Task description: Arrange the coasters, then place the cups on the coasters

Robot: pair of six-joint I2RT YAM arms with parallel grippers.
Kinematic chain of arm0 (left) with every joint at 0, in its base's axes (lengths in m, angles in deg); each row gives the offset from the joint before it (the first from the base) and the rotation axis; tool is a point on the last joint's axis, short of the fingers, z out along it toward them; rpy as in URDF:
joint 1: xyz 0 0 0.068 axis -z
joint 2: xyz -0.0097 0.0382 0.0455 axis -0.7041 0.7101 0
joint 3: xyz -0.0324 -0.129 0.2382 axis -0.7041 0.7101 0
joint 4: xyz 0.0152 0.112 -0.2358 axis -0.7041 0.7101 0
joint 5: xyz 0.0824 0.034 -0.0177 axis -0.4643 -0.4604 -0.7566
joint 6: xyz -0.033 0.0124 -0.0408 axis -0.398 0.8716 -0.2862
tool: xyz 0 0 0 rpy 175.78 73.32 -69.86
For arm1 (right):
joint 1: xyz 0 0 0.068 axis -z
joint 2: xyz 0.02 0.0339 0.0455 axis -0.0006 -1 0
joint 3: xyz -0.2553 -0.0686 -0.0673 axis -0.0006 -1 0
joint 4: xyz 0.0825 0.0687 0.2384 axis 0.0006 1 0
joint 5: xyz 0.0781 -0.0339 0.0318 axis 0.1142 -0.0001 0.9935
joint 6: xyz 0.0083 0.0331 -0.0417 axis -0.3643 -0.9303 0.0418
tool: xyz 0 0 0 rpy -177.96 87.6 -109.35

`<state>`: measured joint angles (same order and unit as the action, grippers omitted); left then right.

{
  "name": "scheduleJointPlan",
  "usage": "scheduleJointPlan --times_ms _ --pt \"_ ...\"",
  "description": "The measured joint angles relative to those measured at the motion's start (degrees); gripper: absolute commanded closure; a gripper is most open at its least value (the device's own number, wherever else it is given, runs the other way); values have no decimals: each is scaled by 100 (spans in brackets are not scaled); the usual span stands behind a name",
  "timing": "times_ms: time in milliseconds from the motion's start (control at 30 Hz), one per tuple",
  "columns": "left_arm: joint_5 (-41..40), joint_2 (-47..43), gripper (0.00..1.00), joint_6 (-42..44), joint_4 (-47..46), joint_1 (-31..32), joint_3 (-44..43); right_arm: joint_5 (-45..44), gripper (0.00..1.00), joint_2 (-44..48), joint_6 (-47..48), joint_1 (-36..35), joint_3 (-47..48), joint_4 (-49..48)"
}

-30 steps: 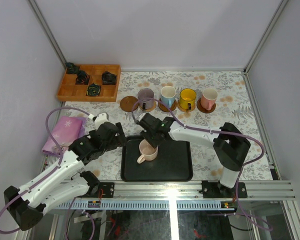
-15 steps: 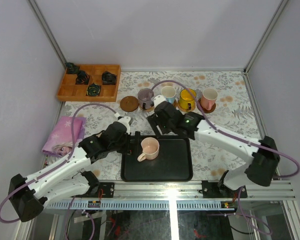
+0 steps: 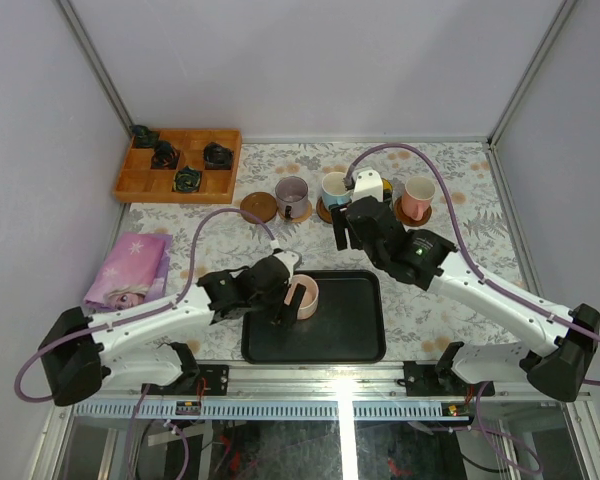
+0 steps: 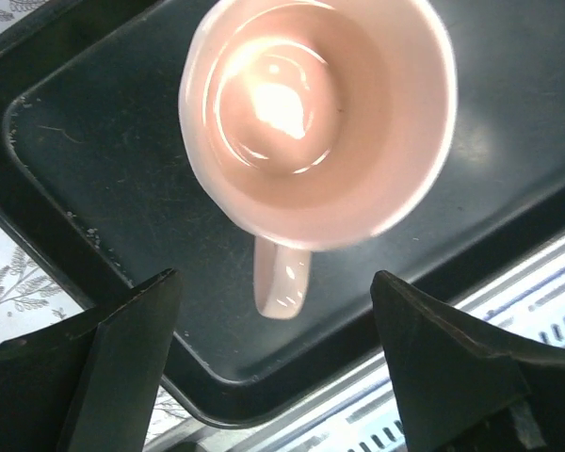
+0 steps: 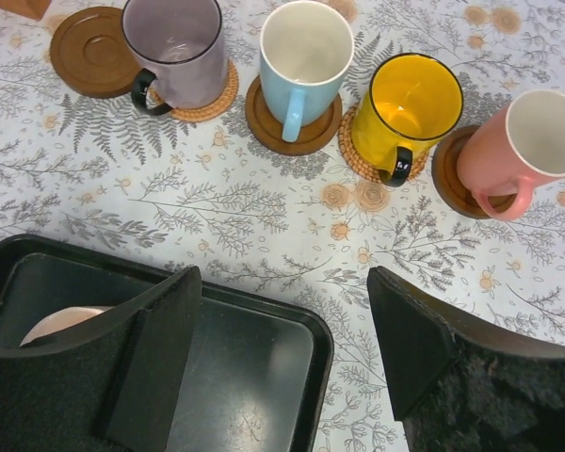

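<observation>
The black tray [image 3: 352,342] lies at the near edge of the table [image 3: 460,250]. It holds one thing, the peach-pink cup [image 3: 303,297], which stands upright in its left part. The wooden compartment box [image 3: 140,186] sits in the far left corner, with small black objects [image 3: 217,155] in its compartments.

Beyond the tray there is a row of coasters. The empty dark coaster [image 3: 259,207] is at the left end. To its right, each on its own coaster, stand the mauve-grey cup [image 3: 291,196], the light blue cup [image 3: 335,187], the yellow cup [image 5: 416,99] and the salmon-pink cup [image 3: 416,197]. All four cups look empty.

One second ago the right gripper [image 5: 287,348] was down over the peach-pink cup and the left arm waited to the left of the tray. Now the right arm has lifted away toward the far side. The left arm has reached in across the tray's left edge, and the cup is in nearly the same place.

The left gripper [image 4: 275,282] is low over the tray. Its fingers [image 4: 122,367] are spread wide, the cup's handle [image 4: 282,278] lies between them, and they do not touch the cup. The right gripper hovers above the tray's far edge, looking down on the row. Its jaws stand apart and hold nothing.
</observation>
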<state>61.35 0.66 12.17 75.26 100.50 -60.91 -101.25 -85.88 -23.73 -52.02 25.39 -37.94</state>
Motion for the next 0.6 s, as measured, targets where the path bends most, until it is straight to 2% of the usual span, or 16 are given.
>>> scheduleJointPlan --times_ms 233,333,500,533,600 --pt "-446 643 39 188 -282 184 0 -138 22 4 -4 7 -101 -79" --pt "-562 798 50 251 -490 243 0 -162 22 4 -7 9 -149 -83" --pt "-713 946 77 317 -807 315 0 -173 22 4 -9 9 -186 -79" --pt "-739 962 95 321 -833 326 0 -173 22 4 -9 9 -186 -79" --pt "-835 988 100 319 -876 378 0 -173 22 4 -7 9 -188 -79"
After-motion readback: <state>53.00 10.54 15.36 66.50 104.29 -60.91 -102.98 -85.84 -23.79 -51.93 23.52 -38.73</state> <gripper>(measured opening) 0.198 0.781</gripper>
